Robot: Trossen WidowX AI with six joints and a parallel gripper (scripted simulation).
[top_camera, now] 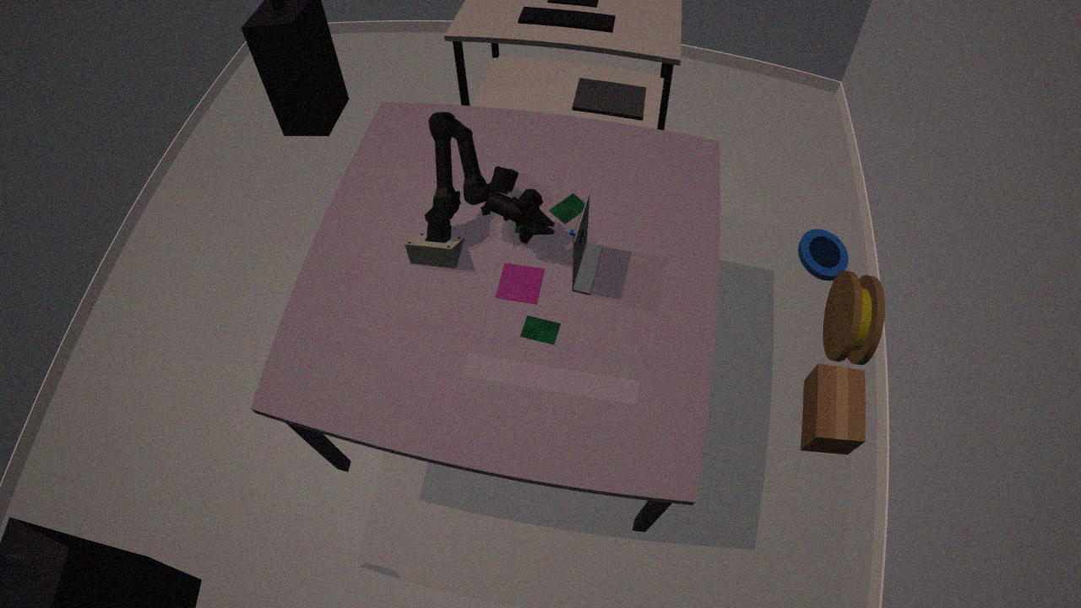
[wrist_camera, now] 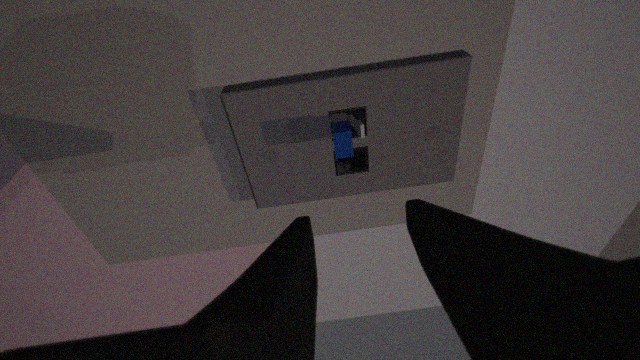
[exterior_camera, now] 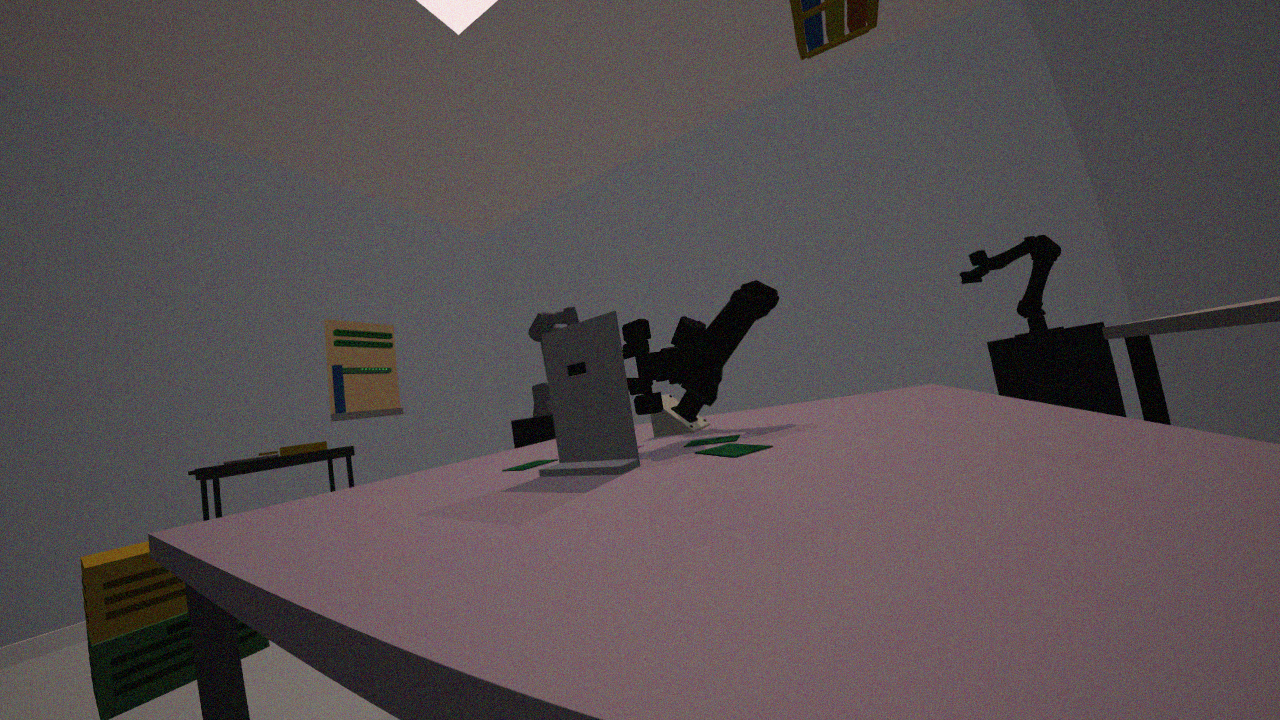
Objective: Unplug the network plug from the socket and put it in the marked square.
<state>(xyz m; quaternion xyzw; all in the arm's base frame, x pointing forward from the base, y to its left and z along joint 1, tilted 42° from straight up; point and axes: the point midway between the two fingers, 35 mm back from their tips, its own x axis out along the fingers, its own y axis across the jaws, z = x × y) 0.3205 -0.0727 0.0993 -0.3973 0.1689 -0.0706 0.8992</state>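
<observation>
Top view, folded arm [top_camera: 475,162], pincer [top_camera: 545,225] [exterior_camera: 633,368] [wrist_camera: 358,220] near panel [top_camera: 581,246] [exterior_camera: 590,402] [wrist_camera: 410,125]

I see a pinkish rectangular table [top_camera: 453,415] [exterior_camera: 805,555] [wrist_camera: 150,290] with dark legs, and from above my mount's pale wedge-shaped base [top_camera: 432,255] [exterior_camera: 663,422] sits on its left part. A flat magenta square [top_camera: 519,283] lies to the right of my base, toward the near side. A green rectangle [top_camera: 540,330] [exterior_camera: 529,464] lies just nearer than the square; a tilted green patch [top_camera: 568,208] [exterior_camera: 733,450] lies farther off, near the far end of the grey upright panel [top_camera: 580,253] [exterior_camera: 590,402] [wrist_camera: 150,225], whose flat foot [top_camera: 588,278] [exterior_camera: 590,467] rests right of the square. Another green patch [exterior_camera: 711,440] is mostly hidden from above.
</observation>
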